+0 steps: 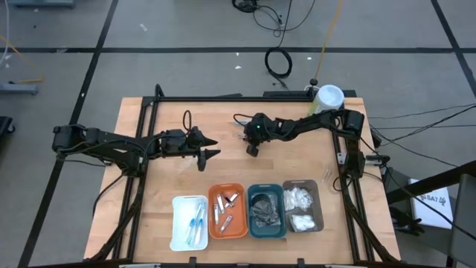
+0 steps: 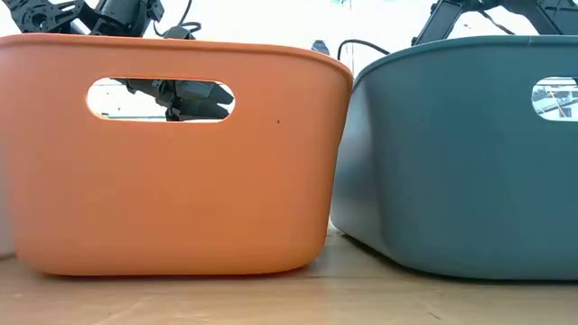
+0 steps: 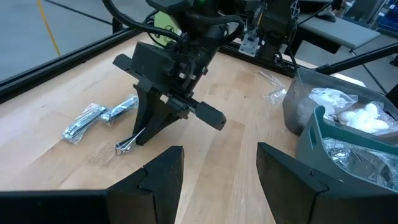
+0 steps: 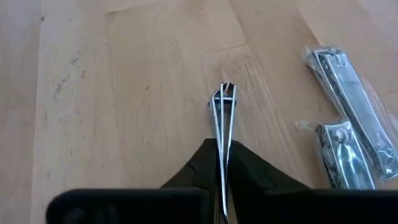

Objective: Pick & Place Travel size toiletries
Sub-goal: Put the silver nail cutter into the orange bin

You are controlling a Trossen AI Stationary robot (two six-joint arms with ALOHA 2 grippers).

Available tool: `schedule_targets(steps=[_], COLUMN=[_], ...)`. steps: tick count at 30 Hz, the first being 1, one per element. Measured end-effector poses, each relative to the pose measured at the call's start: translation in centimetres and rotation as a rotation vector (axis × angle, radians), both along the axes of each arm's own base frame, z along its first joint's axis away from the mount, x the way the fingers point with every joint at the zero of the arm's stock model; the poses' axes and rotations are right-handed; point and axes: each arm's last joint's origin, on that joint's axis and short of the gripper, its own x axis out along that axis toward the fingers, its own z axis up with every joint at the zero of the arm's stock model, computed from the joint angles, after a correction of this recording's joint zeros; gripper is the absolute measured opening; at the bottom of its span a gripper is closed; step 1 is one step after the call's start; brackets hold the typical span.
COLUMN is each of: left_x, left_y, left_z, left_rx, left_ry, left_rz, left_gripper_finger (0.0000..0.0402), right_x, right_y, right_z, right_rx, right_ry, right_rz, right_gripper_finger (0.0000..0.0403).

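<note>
My right gripper (image 1: 251, 149) is over the middle of the table, pointing down, shut on a slim silvery metal piece (image 4: 224, 106). Two clear-wrapped silvery metal pieces (image 4: 348, 93) (image 4: 341, 155) lie flat on the wood just beside it, also seen as wrapped pieces (image 3: 84, 121) in the left wrist view. My left gripper (image 1: 214, 147) hovers open a little to the table's left of them, touching nothing. Near the front edge stand a white tray (image 1: 190, 222) with sticks, an orange tray (image 1: 227, 211) with metal pieces, a teal tray (image 1: 265, 211) with dark bundles and a grey tray (image 1: 302, 206) with white pads. My right gripper pinches the silvery metal piece between its two fingers (image 4: 245, 165), which lie along its length. They come at it from above, slanting down. The piece's free pointed end (image 3: 126, 145) sticks out past the fingertips, at or just above the wood; whether it rests there I cannot tell.
A pale-green canister with a white lid (image 1: 327, 97) stands at the far right corner. A small clear wrapper (image 3: 273, 94) lies on the wood near the grey tray. Bare wood lies between the arms and the trays. The low view is filled by the orange (image 2: 172, 153) and teal (image 2: 470, 153) tray walls.
</note>
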Motion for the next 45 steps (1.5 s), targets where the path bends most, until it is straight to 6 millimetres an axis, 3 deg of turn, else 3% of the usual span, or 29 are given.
schedule_targets(steps=[5, 10, 15, 21, 28, 32, 39, 45], left_x=[0.0, 0.0, 0.0, 0.2, 1.5, 3.0, 7.7, 11.0], left_y=[0.0, 0.0, 0.0, 0.0, 0.2, 0.4, 0.4, -0.4], left_z=[0.0, -0.1, 0.1, 0.8, 2.2, 1.8, 1.7, 3.1], left_rx=[0.000, -0.012, -0.005, 0.044, 0.190, 0.277, 0.287, 0.304], left_ry=[0.000, 0.009, -0.008, -0.082, -0.318, -0.425, -0.477, -0.556], left_rz=[0.001, 0.003, 0.003, -0.008, -0.017, -0.012, -0.060, -0.194], left_gripper_finger=[0.0200, 0.0200, 0.0200, 0.0200, 0.0200, 0.0200, 0.0200, 0.0200], right_x=[0.1, -0.4, -0.9, -4.1, -7.9, -8.1, -7.9, -7.9], right_y=[0.1, 0.4, 1.4, 4.2, 6.8, 7.5, 8.4, 8.4], right_z=[0.5, 3.5, 8.8, 10.5, 10.3, 10.1, 10.2, 10.2], right_rx=[0.008, 0.023, 0.027, -0.034, -0.066, -0.047, -0.068, -0.074], right_ry=[-0.026, -0.098, -0.395, -0.793, -1.135, -1.142, -1.152, -1.151], right_rz=[0.035, 0.048, 0.175, 0.281, 0.299, 0.316, 0.362, 0.367], right_gripper_finger=[0.0014, 0.0011, 0.0011, 0.0011, 0.0011, 0.0011, 0.0011, 0.0011])
